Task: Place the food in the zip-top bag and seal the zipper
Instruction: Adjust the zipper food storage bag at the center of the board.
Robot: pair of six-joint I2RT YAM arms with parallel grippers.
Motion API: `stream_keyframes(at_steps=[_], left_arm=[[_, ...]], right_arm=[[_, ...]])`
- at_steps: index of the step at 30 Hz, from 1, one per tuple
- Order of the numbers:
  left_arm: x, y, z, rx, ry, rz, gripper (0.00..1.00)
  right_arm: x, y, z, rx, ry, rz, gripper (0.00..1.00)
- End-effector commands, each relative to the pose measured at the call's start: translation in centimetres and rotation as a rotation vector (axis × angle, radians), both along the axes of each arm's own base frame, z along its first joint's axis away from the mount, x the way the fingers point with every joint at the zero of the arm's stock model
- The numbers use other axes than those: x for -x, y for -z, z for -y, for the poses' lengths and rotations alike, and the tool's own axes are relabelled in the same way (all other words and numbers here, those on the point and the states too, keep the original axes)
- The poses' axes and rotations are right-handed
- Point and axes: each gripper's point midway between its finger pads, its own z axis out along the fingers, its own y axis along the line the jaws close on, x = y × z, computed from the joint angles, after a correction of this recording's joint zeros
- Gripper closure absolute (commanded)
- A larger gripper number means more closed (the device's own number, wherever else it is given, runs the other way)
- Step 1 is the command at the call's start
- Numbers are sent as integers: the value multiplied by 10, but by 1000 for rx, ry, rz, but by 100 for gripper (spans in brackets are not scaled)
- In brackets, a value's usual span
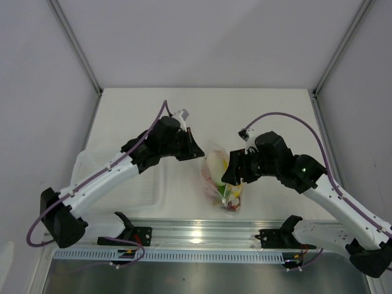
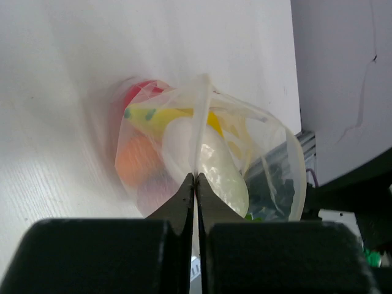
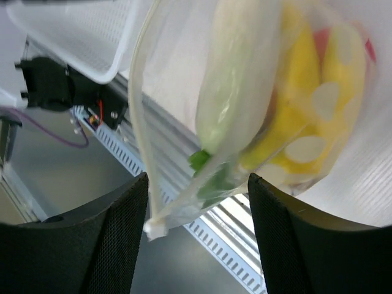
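Zip-top bag (image 1: pixel 222 182) is on the white desk (image 1: pixel 275 116), loaded and bulging.

Contents seen through the film, left wrist view:
- yellow banana (image 2: pixel 168 114) across the upper part of the bag
- white radish (image 2: pixel 211 162) just under the banana, against the pinched fold
- red apple (image 2: pixel 139 92) behind the banana, at the bag's far end
- orange piece (image 2: pixel 135 160) beside the radish

What the dark red-purple piece is cannot be made out in any view.

Left fingers (image 2: pixel 196 187): clenched, tips pressed together on a raised fold of the bag's film. The fold stands up as a ridge from the tips. Overhead, they meet the bag at its upper left edge.

Right fingers (image 1: pixel 231 174): partly open at the bag's right side. In the right wrist view a corner of the bag sits between them, with the radish's green leaves (image 3: pixel 208 177) inside it. Contact between pads and film: cannot tell.

Zipper (image 3: pixel 142 141): a thicker clear strip along the bag's edge, ending in a small tab at the corner. Sealed or not: cannot tell.

Translucent white tray (image 1: pixel 150 184): left of the bag, not touching it.
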Motion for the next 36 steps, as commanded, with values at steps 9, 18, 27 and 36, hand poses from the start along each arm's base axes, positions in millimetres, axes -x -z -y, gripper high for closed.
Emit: stream_keyframes(at_steps=[9,18,27,36], left_arm=[[18,-18,-12,60,-146,19,99],[22,-17,-7,54,-124,25,99],[22,-18,-9,54,-122,35,99],[22,-17,-5,60,-114,27,99]], right_arm=[[78,-2,-19,51,-248,130,38],[65,29,-2,264,-97,228,41],[86,13,-31,123,-238,281,40],[89,19,-73,145,-304,331,46]])
